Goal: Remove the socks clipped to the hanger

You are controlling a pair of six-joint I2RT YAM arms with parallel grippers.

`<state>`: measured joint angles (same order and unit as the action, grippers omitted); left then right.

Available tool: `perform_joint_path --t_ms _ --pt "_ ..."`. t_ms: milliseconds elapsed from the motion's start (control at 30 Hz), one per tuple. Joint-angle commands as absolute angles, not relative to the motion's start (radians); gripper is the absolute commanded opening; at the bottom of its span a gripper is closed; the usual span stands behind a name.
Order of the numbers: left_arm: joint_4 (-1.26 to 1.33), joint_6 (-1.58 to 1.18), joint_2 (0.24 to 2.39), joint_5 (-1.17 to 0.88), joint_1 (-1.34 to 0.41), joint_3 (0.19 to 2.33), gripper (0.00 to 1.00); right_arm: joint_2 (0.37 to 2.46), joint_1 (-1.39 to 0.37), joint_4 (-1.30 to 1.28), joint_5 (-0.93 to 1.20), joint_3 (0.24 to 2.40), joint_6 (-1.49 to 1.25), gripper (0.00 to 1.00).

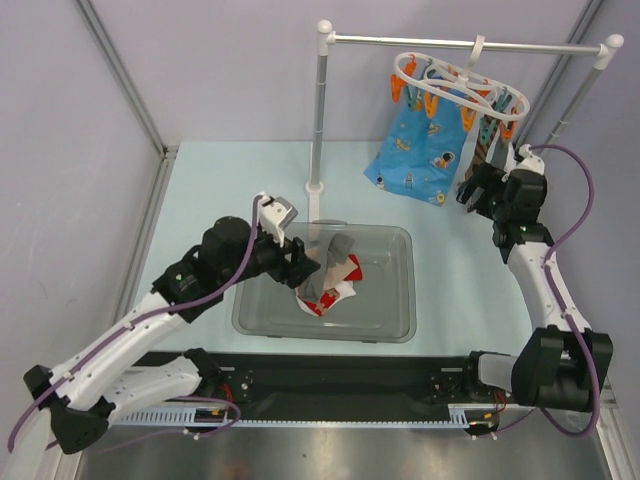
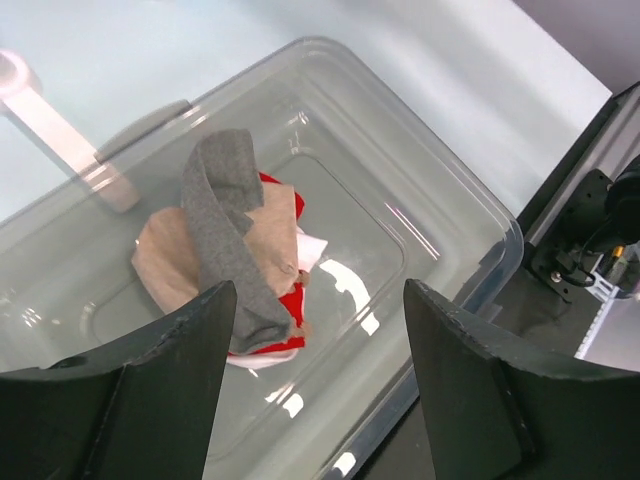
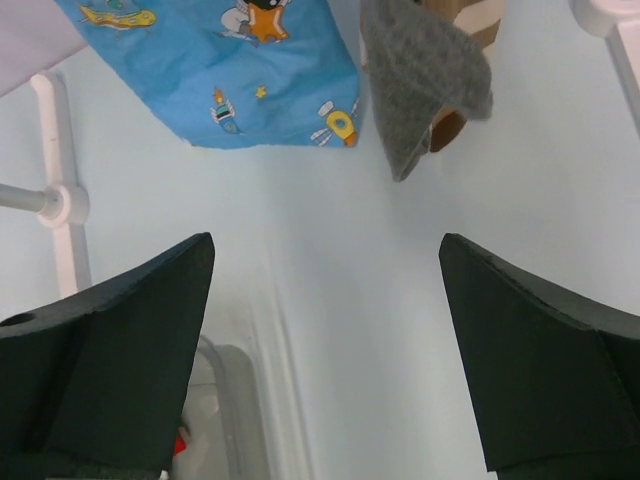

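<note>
On the desk (image 1: 200, 190), the clear bin (image 1: 395, 325) holds a pile of socks (image 2: 230, 250), with the left tool (image 2: 320, 300) released and empty above it. The hanger (image 1: 455, 88) on the far-right rail (image 1: 400, 40) carries a blue cloth (image 1: 420, 150), a grey sock (image 3: 425, 85) and a striped sock (image 3: 483, 22). Each hangs with its long axis vertical, free end down. The step in hand is judged to be the next pick: the right tool (image 3: 325, 250), spread wide and empty near those free ends, must close on one sock and pull it down off its peg.
</note>
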<state>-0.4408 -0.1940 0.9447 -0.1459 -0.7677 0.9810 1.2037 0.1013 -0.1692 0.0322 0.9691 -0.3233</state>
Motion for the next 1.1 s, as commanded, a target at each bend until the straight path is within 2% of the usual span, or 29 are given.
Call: perform_joint_path --t_ms 0,200,300,400,433,600,633,733,1067 --pt "-0.347 -0.132 0.861 -0.161 -0.77 0.945 0.73 1.256 0.113 0.047 0.002 0.953 -0.264 0.99" --pt "-0.278 -0.135 0.785 -0.169 -0.77 0.893 0.73 1.376 0.14 0.24 -0.018 0.939 -0.245 0.97" --pt "-0.261 -0.138 0.775 -0.176 -0.77 0.876 0.73 1.414 0.144 0.296 0.041 0.94 -0.255 0.91" --pt "-0.262 -0.135 0.782 -0.176 -0.77 0.87 0.73 1.417 0.144 0.293 0.11 0.945 -0.264 0.75" --pt "-0.264 -0.135 0.784 -0.172 -0.77 0.865 0.73 1.408 0.144 0.284 0.117 0.942 -0.27 0.62" --pt "-0.258 -0.152 0.799 -0.183 -0.77 0.865 0.73 1.29 0.143 0.163 0.041 0.897 -0.33 0.28" --pt "-0.25 -0.156 0.799 -0.187 -0.77 0.868 0.73 1.237 0.143 0.152 0.037 0.873 -0.334 0.17" --pt "-0.238 -0.179 0.813 -0.209 -0.77 0.877 0.73 1.125 0.141 0.098 0.063 0.856 -0.354 0.0" --pt "-0.181 -0.265 0.945 -0.241 -0.77 0.994 0.72 0.977 0.091 -0.208 0.193 0.986 -0.39 0.0"
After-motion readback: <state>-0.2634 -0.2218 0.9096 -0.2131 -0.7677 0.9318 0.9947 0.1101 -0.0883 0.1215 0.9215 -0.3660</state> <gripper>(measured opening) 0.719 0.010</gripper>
